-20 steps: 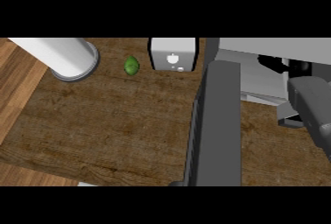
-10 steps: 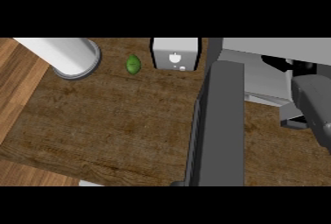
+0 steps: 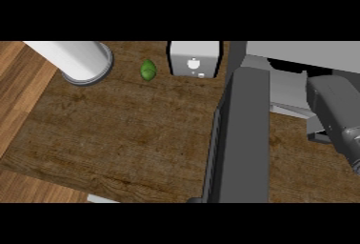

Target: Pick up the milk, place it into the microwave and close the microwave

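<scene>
A toaster (image 3: 195,58), silver with black sides and a white lever and knob on its face, stands upright at the back of the counter, just left of the microwave (image 3: 302,51). The microwave's dark grey door (image 3: 239,138) hangs open toward me, and its pale inside (image 3: 285,90) shows behind it. My right forearm (image 3: 339,114) lies over the microwave's opening at the right edge, well right of the toaster. Only dark slivers of the right hand (image 3: 321,136) show beside it. My left hand shows nowhere.
A small green fruit (image 3: 147,70) lies left of the toaster. A white cylinder on a grey round base (image 3: 79,61) stands at the back left. Bare wooden counter (image 3: 126,133) spreads left of the open door.
The right forearm has shifted slightly, and the dark hand parts at the microwave's opening show less than before. The toaster and the door have not moved.
</scene>
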Motion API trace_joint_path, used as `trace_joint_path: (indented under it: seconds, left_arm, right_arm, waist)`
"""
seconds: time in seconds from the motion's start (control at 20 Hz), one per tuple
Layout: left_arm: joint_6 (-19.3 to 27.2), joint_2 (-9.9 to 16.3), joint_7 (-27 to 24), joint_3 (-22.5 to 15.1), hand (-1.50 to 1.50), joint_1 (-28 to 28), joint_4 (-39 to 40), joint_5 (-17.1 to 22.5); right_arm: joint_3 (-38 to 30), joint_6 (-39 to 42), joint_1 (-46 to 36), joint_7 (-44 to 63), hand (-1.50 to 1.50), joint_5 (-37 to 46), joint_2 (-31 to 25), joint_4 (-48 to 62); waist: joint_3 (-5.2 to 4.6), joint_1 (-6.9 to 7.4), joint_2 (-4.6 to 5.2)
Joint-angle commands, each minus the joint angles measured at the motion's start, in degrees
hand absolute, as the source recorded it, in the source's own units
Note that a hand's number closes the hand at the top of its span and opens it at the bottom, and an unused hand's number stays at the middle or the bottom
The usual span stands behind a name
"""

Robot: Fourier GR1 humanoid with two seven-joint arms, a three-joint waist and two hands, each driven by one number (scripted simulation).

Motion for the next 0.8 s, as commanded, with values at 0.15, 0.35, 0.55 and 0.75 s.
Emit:
trace_joint_path:
  seconds: [0.15,0.35,0.55,0.75]
  left_arm:
    - [0.1,0.3,0.5,-0.9,-1.5,-1.5,1.0,-1.4]
    - [0.7,-0.1,0.5,-1.3,-1.5,-2.4,2.2,-2.8]
    - [-0.2,0.2,1.0,-2.5,-1.5,-2.7,2.9,-2.1]
    - [0.5,0.5,1.3,-2.5,-1.5,-3.7,3.3,-3.8]
  right_arm:
    - [4.0,0.8,-4.3,5.1,-1.5,4.0,3.9,2.2]
    - [3.8,-3.2,-5.6,7.5,-1.5,3.9,6.3,2.3]
    - [3.4,-6.3,-7.1,9.0,-1.5,3.7,8.5,2.0]
    - [3.2,-5.8,-8.7,7.6,-1.5,3.7,10.8,0.9]
  waist:
    - [-0.44,0.66,-0.57]
    - [-0.45,0.09,-0.47]
    - [-0.46,-0.25,-0.72]
    - [-0.4,-1.44,-1.27]
